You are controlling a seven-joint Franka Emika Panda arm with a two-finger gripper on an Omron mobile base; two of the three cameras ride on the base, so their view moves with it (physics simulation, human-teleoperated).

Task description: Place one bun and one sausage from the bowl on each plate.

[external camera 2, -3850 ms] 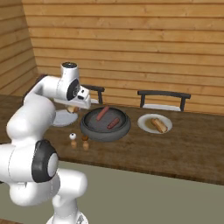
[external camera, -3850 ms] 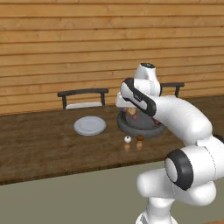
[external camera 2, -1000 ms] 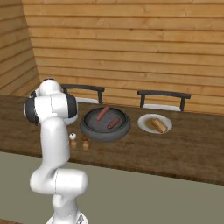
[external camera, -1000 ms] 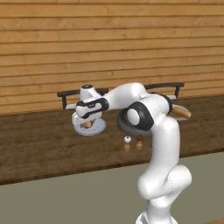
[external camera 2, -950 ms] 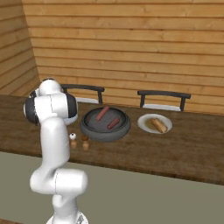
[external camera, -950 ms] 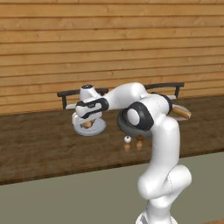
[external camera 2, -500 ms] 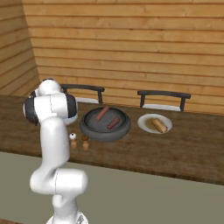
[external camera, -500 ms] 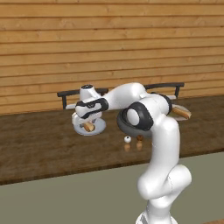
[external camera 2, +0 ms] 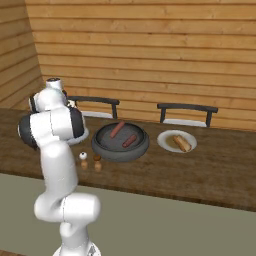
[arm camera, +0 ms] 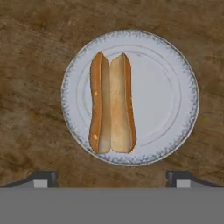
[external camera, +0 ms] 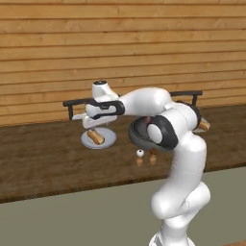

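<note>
Below the hand, the gripper [arm camera: 112, 177] has its dark fingertips [arm camera: 41, 178] spread wide and empty, lifted a little higher over the left plate [arm camera: 175, 100] than half a second ago. A split bun [arm camera: 111, 103] now lies on that plate, where four seconds back it was bare. Farther out, the dark bowl [external camera 2: 120, 147] holds two sausages [external camera 2: 123, 135], and the right plate [external camera 2: 167, 139] already carries its bun [external camera 2: 182, 143]. My judgement: both buns are delivered, and the sausages remain to be moved.
</note>
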